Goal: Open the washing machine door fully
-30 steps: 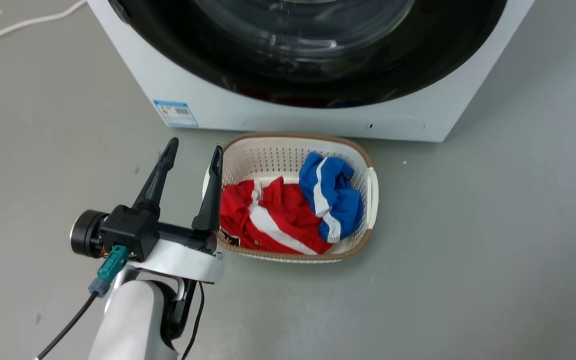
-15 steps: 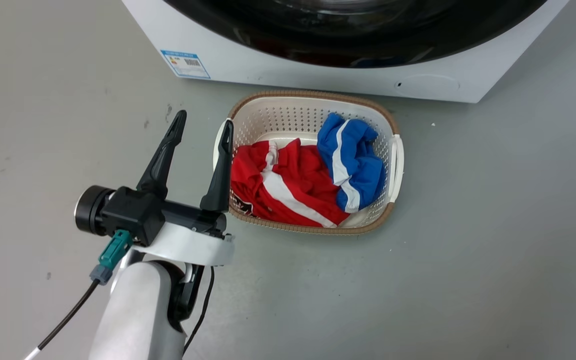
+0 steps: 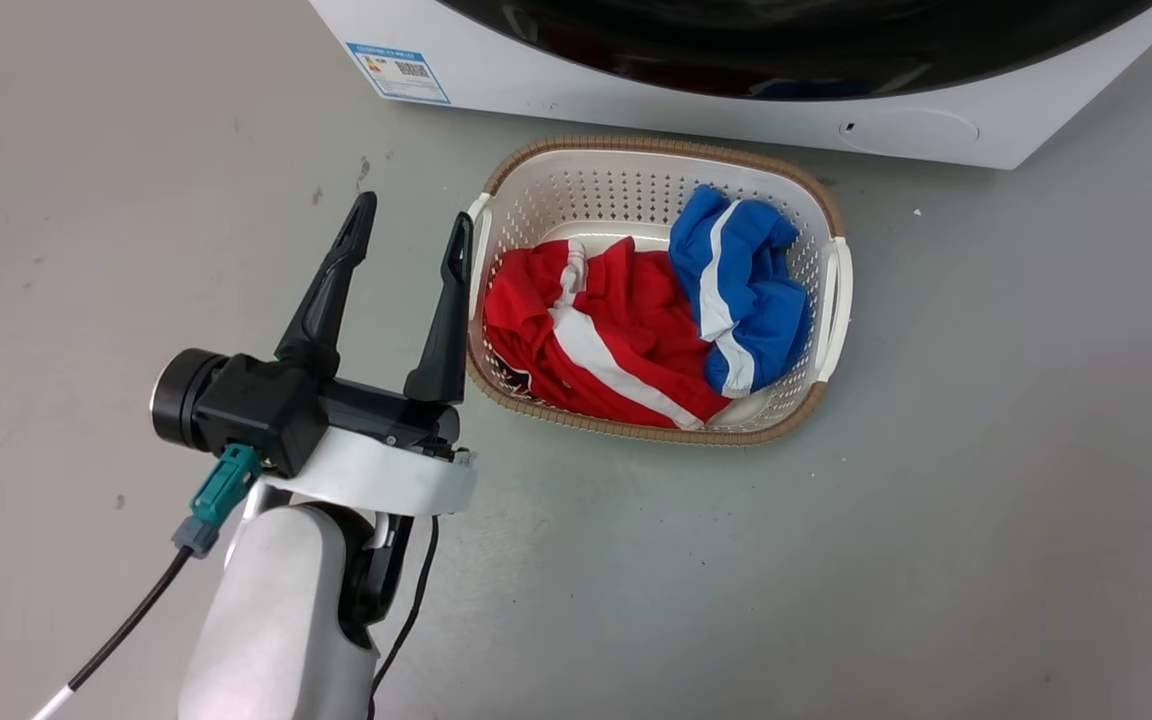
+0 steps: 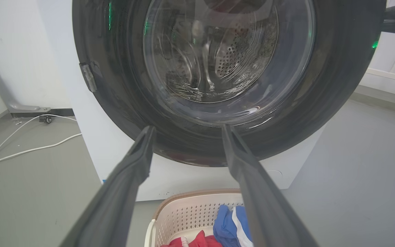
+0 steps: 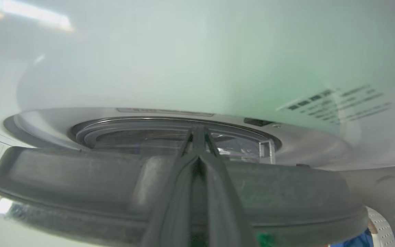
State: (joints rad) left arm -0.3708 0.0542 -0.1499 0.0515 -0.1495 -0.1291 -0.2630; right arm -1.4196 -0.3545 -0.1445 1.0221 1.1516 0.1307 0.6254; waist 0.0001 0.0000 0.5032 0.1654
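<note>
The white washing machine (image 3: 536, 80) carries the washing machine door (image 4: 115, 103) on its front, with a gap showing behind the door's rim. In front of the machine, a basket (image 3: 656, 147) holds a red garment (image 3: 626, 340) and a blue garment (image 3: 751, 290). The left gripper (image 3: 413, 212), jaws spread, hovers before the machine. The right gripper (image 5: 197, 137), fingers pressed together, reaches into that gap.

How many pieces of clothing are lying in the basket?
2. In the basket, the red one lies on the left, the blue one on the right; others may be hidden underneath.
</note>
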